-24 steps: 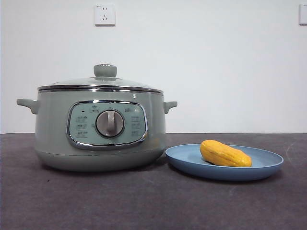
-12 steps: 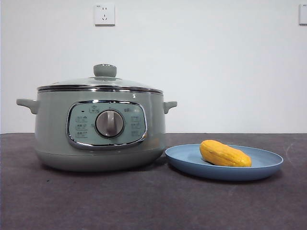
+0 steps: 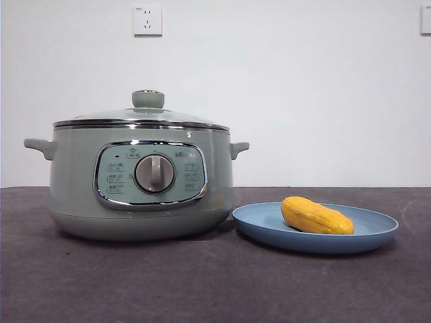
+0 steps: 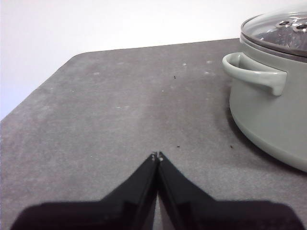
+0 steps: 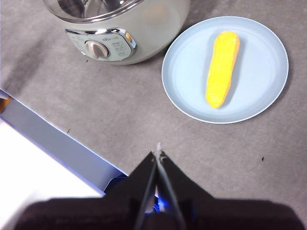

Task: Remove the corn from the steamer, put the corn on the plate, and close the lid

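The sage-green steamer [image 3: 141, 182] stands on the left of the table with its glass lid [image 3: 143, 116] seated on the chrome rim. To its right the yellow-orange corn [image 3: 316, 216] lies on the light-blue plate [image 3: 377, 232]. The right wrist view shows the corn [image 5: 222, 68] lying along the plate [image 5: 264, 67] and the steamer [image 5: 120, 28] beside it. My right gripper [image 5: 159, 154] hangs shut and empty high above the table's near edge. My left gripper [image 4: 157, 156] is shut and empty over bare table, off to the side of the steamer's handle [image 4: 254, 73].
A white wall with a power socket [image 3: 147, 19] stands behind the table. The dark grey tabletop [image 3: 202, 282] runs in front of the pot and plate. The right wrist view shows the table's near edge [image 5: 62, 143] with a white surface below.
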